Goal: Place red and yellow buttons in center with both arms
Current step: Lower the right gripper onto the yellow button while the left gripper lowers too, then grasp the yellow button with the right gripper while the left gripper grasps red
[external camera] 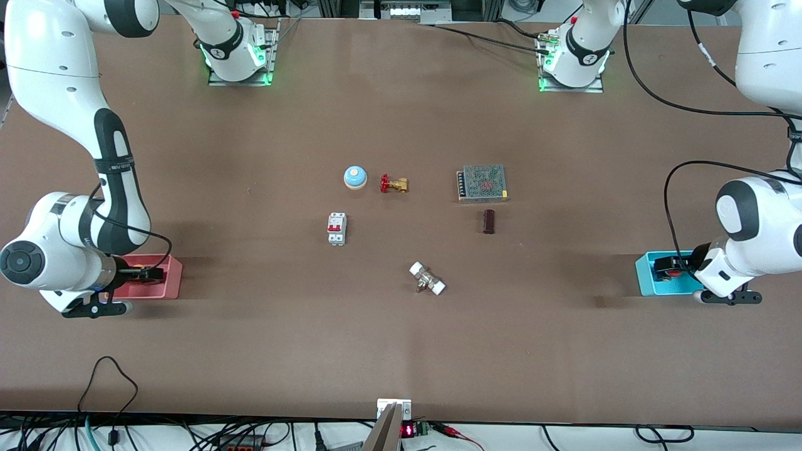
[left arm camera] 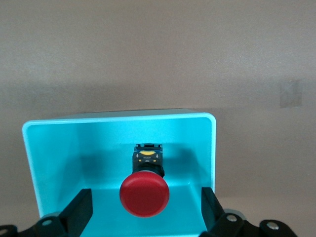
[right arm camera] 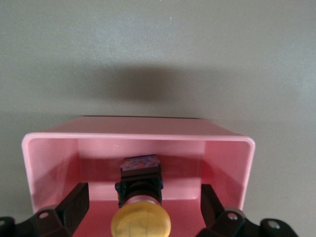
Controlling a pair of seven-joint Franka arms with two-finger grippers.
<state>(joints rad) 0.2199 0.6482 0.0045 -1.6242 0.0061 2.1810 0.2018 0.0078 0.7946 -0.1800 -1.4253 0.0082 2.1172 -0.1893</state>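
Note:
The red button [left arm camera: 144,193] lies in the cyan tray [left arm camera: 118,128] at the left arm's end of the table. My left gripper [left arm camera: 147,210] is open and above the tray, with one finger [left arm camera: 81,207] on each side of the red cap and a gap between. The yellow button [right arm camera: 140,224] lies in the pink tray [right arm camera: 138,136] at the right arm's end. My right gripper [right arm camera: 144,205] is open in the same way, its fingers [right arm camera: 76,202] apart from the cap. In the front view both grippers [external camera: 665,269] [external camera: 150,274] hover over their trays. The table's center [external camera: 401,241] is bare brown.
Around the center stand a blue dome bell [external camera: 354,177], a brass valve with red handle [external camera: 394,184], a white circuit breaker [external camera: 337,228], a metal mesh box [external camera: 482,183], a dark brown block [external camera: 489,221] and a white-ended fitting [external camera: 427,279].

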